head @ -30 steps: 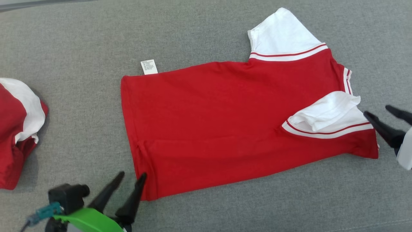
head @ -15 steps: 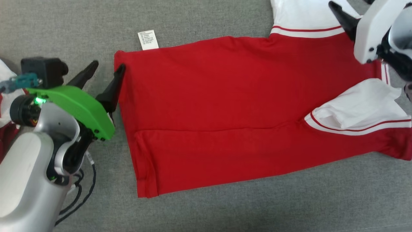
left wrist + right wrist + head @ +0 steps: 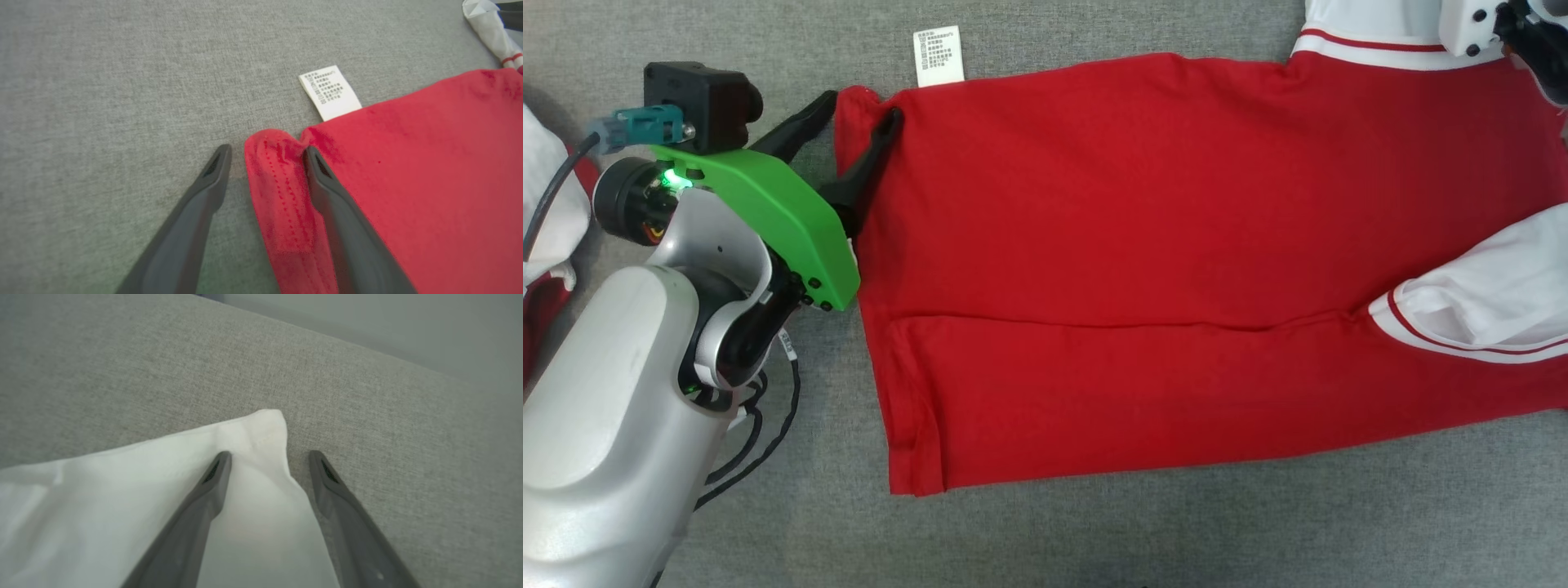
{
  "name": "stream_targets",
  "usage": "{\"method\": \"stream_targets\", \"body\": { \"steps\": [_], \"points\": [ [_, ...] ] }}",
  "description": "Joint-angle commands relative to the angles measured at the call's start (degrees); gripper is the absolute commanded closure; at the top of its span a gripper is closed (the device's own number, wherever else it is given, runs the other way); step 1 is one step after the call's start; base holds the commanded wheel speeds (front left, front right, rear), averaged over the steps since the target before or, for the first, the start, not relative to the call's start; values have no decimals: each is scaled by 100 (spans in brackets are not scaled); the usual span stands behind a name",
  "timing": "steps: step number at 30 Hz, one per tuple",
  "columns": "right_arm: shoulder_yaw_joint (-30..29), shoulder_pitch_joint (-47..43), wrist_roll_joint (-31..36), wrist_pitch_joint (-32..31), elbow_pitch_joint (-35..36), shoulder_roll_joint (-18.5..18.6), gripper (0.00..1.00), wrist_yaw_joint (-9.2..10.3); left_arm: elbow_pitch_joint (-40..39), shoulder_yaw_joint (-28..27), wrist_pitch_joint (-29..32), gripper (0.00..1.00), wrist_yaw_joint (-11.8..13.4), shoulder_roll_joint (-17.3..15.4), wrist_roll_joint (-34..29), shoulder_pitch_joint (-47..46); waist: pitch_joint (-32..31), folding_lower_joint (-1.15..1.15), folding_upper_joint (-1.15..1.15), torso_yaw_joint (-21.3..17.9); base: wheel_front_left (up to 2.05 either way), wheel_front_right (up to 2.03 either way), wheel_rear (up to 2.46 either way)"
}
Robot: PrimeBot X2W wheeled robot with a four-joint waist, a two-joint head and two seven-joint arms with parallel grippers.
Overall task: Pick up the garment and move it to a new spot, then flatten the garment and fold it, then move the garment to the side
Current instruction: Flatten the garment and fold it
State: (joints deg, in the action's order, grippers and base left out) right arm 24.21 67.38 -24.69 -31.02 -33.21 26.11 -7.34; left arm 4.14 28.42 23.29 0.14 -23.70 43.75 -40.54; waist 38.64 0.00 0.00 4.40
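While open L claw (image 3: 862, 106) straddles garment (image 3: 1176, 204) corner, open R claw (image 3: 269, 454) straddles sleeve (image 3: 122, 477).

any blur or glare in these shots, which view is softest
Head view: sharp, evenly lit, no glare on the red shirt. Left wrist view: care label fairly crisp, the left pincer blurs near the lens. Right wrist view: softest; white sleeve washed out.

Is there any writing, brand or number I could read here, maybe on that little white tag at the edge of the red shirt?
White tag at the hem of the red shirt: several rows of tiny print, too small and blurred to read.
Nothing else here carries legible words, brands or numbers.
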Motion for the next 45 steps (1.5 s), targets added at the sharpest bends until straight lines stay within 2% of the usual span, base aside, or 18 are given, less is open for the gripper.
{"method": "stream_targets", "body": {
  "steps": [1,9,17,20,24,31,36,40,45],
  "points": [
    [221,-179,-233,69,-93,-227,100,-38,97,205,131,100,-116,100,120,115,34,0,0,6,0,0,0],
    [147,-201,-922,1336,174,-35,100,-16,-236,-117,-514,100,-11,-51,63,534,-341,0,0,-207,0,0,0],
    [266,-1388,-1580,2117,1114,674,100,-16,-960,-373,-1132,100,262,-228,58,1431,-1027,0,0,-511,0,0,0],
    [97,-2048,-1757,2396,1492,935,100,-15,-1290,-516,-1335,100,431,-285,98,1878,-1292,0,0,-630,0,0,0],
    [-187,-2857,-1867,2653,1874,1059,100,-15,-1589,-618,-1422,100,597,-438,82,2402,-1583,0,0,-759,0,0,0],
    [-822,-4177,-1874,3034,2533,875,100,-16,-1823,-642,-1608,100,812,-396,173,3172,-1869,0,0,-863,0,0,0],
    [-1243,-5025,-1687,3123,2954,572,100,-16,-1725,-564,-1822,100,885,-315,157,3628,-1943,0,0,-942,0,0,0],
    [-1492,-5489,-1542,3089,3189,318,100,-16,-1588,-490,-1976,100,839,-214,226,3885,-1996,0,0,-982,0,0,0],
    [-1466,-5744,-1308,2868,3175,150,100,-16,-1361,-436,-2243,100,783,-85,226,4071,-2073,0,0,-1009,0,0,0]
  ]
}}
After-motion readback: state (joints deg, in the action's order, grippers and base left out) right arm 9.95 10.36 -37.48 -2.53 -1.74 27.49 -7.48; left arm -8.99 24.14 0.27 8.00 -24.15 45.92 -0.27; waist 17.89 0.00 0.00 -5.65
